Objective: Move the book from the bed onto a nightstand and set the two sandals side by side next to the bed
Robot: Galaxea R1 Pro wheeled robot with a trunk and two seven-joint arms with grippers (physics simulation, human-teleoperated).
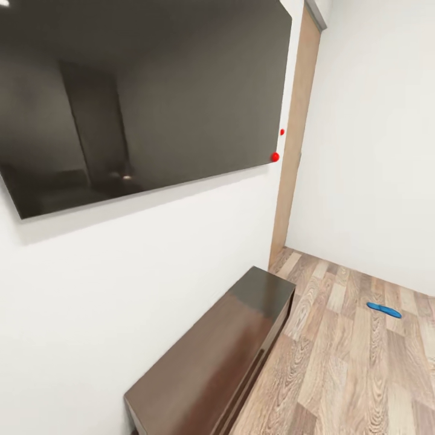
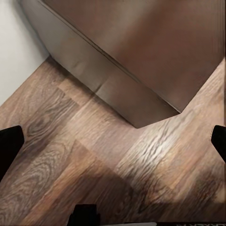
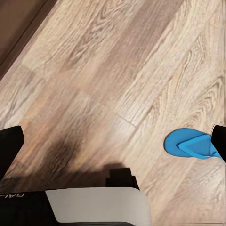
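Sandals remain unplaced: one blue sandal lies alone on the floor past the cabinet; both end effectors spread, empty.

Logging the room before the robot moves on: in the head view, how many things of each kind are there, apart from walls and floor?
Blue sandal: 1
Long low dark cabinet: 1
Wall-mounted dark screen: 1
Small red dots at the screen's edge: 2
Total: 5

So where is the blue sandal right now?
In the head view, a blue sandal lies flat on the wood floor, right of the long dark cabinet.
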